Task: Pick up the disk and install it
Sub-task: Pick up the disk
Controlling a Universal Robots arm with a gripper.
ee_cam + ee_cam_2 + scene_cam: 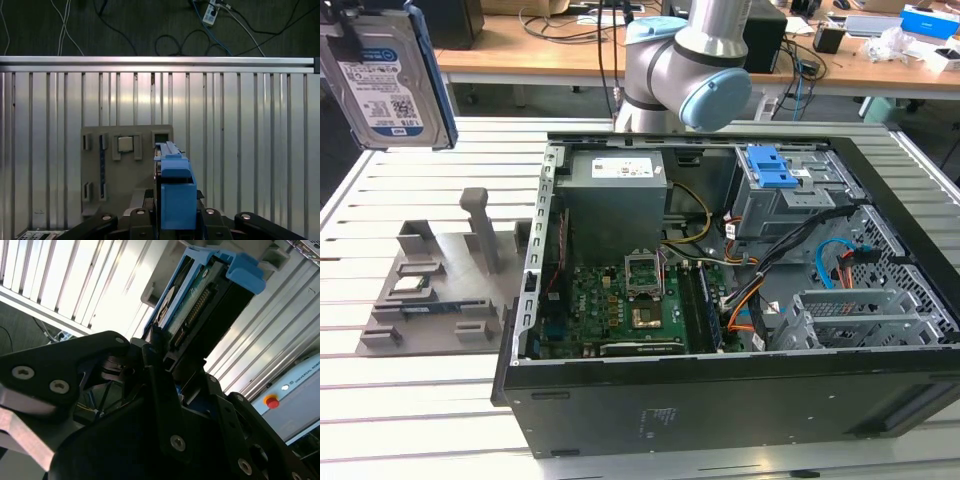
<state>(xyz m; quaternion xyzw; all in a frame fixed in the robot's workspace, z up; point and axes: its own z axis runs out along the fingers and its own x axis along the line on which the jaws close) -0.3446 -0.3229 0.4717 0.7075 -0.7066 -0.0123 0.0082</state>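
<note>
The disk (385,75), a silver hard drive with a white-and-blue label in a blue bracket, hangs high at the exterior view's far left, above the slatted table and left of the open computer case (620,400). My gripper (167,357) is shut on the disk (200,300), whose connector edge and blue bracket stick out beyond the black fingers (155,375). In the first wrist view the disk (175,192) stands edge-on between the gripper (175,220) parts, over the grey fixture (125,165).
The grey fixture (440,290) with slots and a post lies left of the case. Inside the case are a grey power supply (615,190), a blue ridged latch (775,170), the motherboard (620,310) and cables. The arm's base (690,70) stands behind the case.
</note>
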